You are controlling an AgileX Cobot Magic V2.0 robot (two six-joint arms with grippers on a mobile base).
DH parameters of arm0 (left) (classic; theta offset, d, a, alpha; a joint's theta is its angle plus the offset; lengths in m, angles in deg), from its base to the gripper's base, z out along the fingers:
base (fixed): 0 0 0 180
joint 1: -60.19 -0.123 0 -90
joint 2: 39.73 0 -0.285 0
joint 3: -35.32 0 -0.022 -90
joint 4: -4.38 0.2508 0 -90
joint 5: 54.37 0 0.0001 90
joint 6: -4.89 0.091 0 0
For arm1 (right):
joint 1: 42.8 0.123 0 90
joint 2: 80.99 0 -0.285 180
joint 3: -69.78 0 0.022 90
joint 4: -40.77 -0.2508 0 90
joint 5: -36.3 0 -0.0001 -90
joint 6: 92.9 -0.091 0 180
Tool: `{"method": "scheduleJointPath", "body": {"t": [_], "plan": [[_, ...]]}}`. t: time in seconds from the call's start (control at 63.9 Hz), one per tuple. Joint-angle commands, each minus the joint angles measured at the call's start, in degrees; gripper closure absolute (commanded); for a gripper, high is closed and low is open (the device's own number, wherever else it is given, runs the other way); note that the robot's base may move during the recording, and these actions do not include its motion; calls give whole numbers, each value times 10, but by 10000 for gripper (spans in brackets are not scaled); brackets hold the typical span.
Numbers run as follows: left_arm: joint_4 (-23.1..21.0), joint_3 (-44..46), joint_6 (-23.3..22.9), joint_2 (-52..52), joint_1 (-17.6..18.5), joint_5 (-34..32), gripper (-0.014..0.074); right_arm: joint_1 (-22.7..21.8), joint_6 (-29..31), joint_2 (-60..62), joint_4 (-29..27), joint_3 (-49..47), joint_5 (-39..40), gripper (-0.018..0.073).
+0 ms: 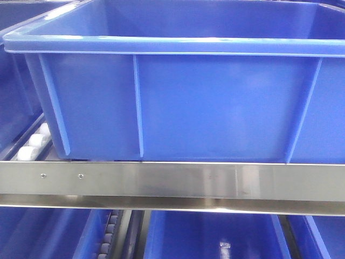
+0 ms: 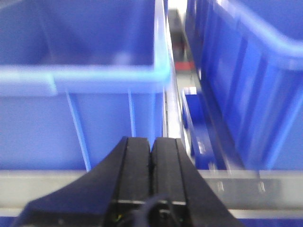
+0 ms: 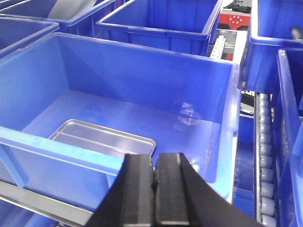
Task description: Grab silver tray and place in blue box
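Silver tray lying flat inside the blue box, both robot hands clenched and holding nothing.

Nearest in the right wrist view, the right hand (image 3: 154, 189) has its two black fingers pressed together above the box's near rim. Just beyond that rim, the silver tray (image 3: 102, 138) rests on the floor of the blue box (image 3: 208, 90), in the near left corner, its two long ridges showing. Farther back stand more blue crates (image 3: 161, 21); a roller track (image 3: 265, 156) runs along the right. In the left wrist view, the left hand (image 2: 151, 170) is likewise clenched and empty, facing a crate wall. The front view shows the box's ribbed side above a steel rail (image 1: 172, 183).
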Motion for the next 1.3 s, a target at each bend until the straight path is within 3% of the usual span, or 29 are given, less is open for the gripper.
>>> {"method": "scheduleJointPath", "body": {"t": [0.0,0.798,0.877,1.049,1.174,1.284], "plan": [[1,2,-5,10,-1,-63,691,-1,6,-6,15,-16,47,504],[1,2,-5,10,-1,-60,691,-10,8,-6,15,-2,48,504],[1,2,-5,10,-1,-60,691,-42,32,-6,-4,13,54,504],[1,2,-5,10,-1,-60,692,-163,134,21,-102,79,134,504],[1,2,-5,10,-1,-60,691,-240,143,73,-137,163,211,504],[1,2,-5,10,-1,-60,691,-283,143,115,-157,231,259,504]]}}
